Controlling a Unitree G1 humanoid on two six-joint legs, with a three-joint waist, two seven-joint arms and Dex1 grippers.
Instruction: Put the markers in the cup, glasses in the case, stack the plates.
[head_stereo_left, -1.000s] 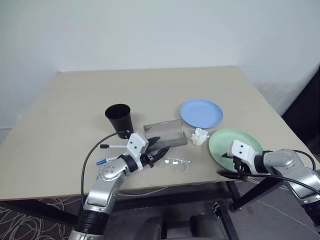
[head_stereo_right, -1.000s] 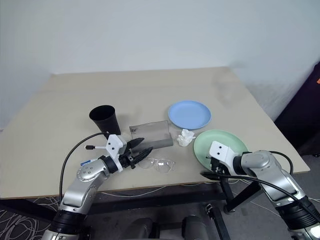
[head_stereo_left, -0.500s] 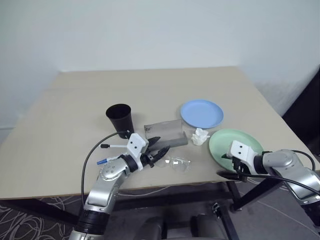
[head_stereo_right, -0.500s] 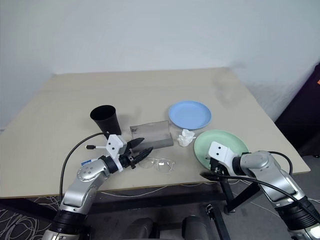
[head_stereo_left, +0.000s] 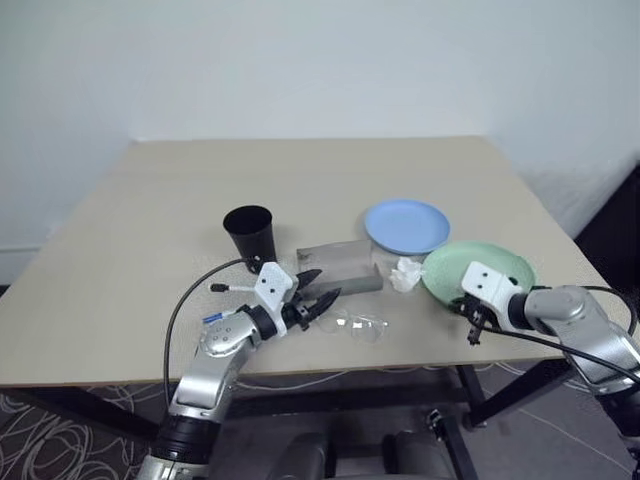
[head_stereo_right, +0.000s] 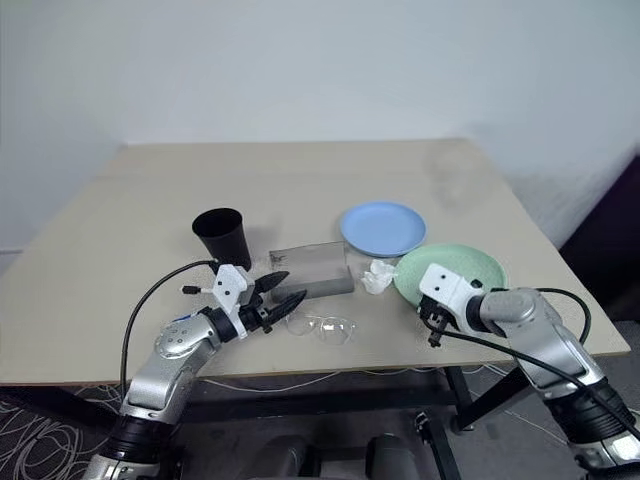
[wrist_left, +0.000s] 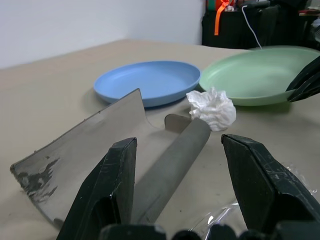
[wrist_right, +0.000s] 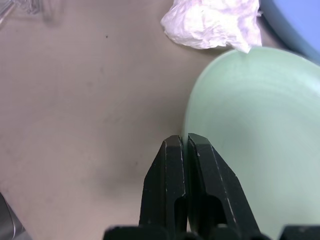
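The mint green plate (wrist_right: 260, 150) lies on the surface (head_stereo_left: 150, 230) beside the blue plate (head_stereo_left: 405, 226); the right claw (wrist_right: 186, 142), clenched on its near rim, grasps it. The left claw (wrist_left: 177, 150) hangs released over the case (wrist_left: 125, 150).

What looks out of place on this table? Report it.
A crumpled white tissue lump lies between the dark grey rectangular case and the mint green round plate; it looks like stray litter.

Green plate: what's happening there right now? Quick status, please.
Right gripper shut on green plate rim. Left gripper open, empty, facing case. Tissue against the plate; blue plate beyond.
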